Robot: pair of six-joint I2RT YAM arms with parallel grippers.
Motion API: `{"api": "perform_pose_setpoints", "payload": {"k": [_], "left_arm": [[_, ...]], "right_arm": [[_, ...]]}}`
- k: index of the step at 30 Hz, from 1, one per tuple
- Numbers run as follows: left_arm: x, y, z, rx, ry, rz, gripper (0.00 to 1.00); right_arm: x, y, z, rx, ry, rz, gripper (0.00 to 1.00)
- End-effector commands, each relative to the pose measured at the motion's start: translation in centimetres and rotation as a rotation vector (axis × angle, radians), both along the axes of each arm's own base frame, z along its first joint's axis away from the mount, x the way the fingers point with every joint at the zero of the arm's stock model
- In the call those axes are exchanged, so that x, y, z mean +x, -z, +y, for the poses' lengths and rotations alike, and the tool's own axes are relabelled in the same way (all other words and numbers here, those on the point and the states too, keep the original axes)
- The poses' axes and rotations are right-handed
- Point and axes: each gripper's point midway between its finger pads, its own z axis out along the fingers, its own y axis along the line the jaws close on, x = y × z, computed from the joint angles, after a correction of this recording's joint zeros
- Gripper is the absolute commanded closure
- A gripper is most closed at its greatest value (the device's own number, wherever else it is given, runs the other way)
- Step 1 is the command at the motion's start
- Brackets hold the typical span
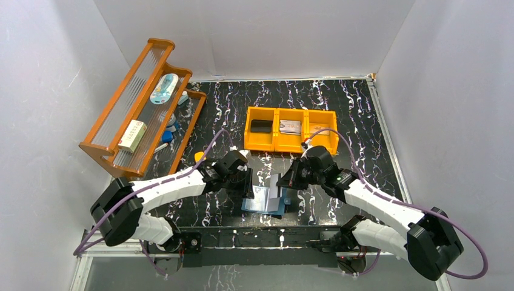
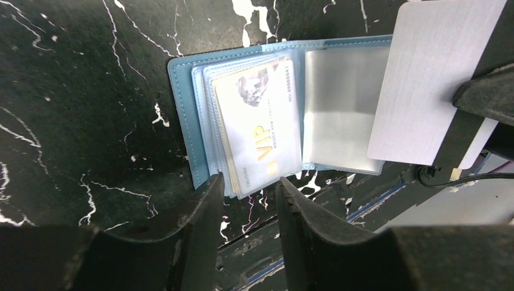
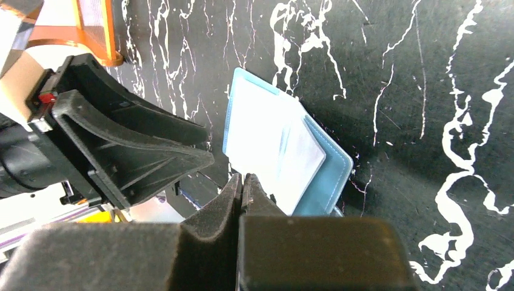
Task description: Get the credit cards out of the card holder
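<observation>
Card holder (image 2: 182,115): lies open on the black marbled table (image 1: 339,109), low centre of the top view, between my two grippers.
Right gripper (image 3: 242,185): clenched on a pale grey card (image 2: 424,79), which it holds clear of the holder at the upper right of the left wrist view. In its own view the jaws look pressed flat together, with the card edge-on.
Left gripper (image 2: 247,197): released, fingers apart on either side of the lower edge of the clear sleeve stack. I cannot tell whether it touches the holder.
Left to do: a VIP card (image 2: 260,121) sits in the top sleeve. I can't see whether the sleeves beneath hold cards.
Risk, slip: the grey card is pinched by one long edge only, so I judge a quick swing could pivot it or drop it.
Risk, drag: nothing clearly pins the holder, so pulling the VIP card may slide or lift the whole thing.
Risk, wrong grab: the sleeves are thin and glossy, and the fingers may close on plastic as well as card.
Risk, collision: both wrists crowd the same spot, so I'd move one at a time.
</observation>
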Motion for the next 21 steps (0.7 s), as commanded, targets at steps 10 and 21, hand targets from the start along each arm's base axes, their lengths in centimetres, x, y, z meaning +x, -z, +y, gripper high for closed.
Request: {"api": "perform_pose_setpoints", "payload": {"k": [10, 21], "left_arm": [[3.5, -3.4, 6.8, 0.036, -0.135, -0.102, 0.36], [6.6, -5.5, 14.0, 0.073, -0.338, -0.186, 0.05]], "right_arm": [[7.5, -6.5, -4.5, -0.330, 0.171, -0.358, 1.00], [18.2, -9.5, -7.4, -0.687, 0.156, -0.553, 1.00]]}}
